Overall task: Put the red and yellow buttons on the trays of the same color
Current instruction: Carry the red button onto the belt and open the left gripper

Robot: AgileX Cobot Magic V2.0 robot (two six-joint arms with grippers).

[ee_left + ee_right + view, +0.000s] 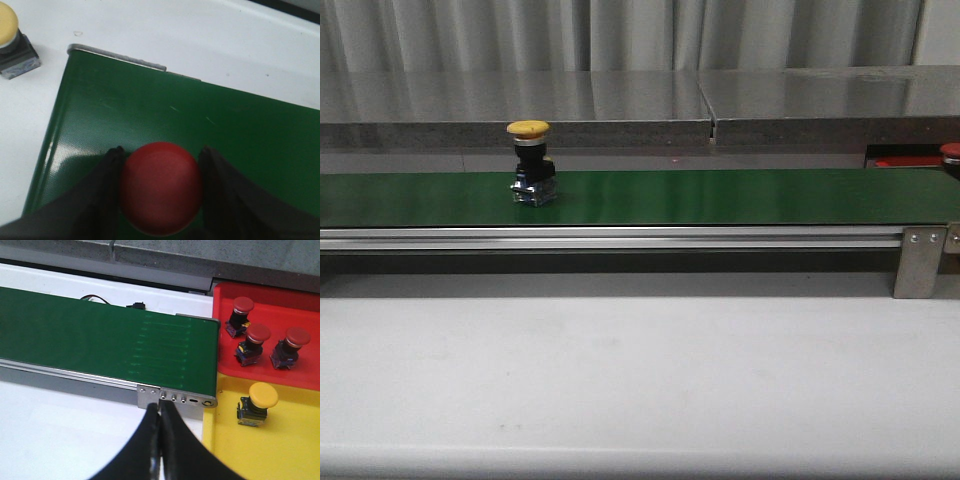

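My left gripper [161,151] is shut on a red button [161,192], a finger against each side of its domed cap, above the end of the green belt [200,115]. A yellow button [529,163] stands upright on the belt [720,195] left of centre. My right gripper [161,407] is shut with nothing in it, over the white table by the belt's end bracket. Beyond it lie the red tray [275,307], with three red buttons [258,335], and the yellow tray [280,450], with one yellow button [262,399]. Neither gripper shows in the front view.
Another yellow button [10,30] stands on the white table beside the belt's end. The belt's metal rail [620,238] and bracket [918,260] run along the front. A grey shelf [620,100] lies behind the belt. A black cable [95,298] lies past the belt.
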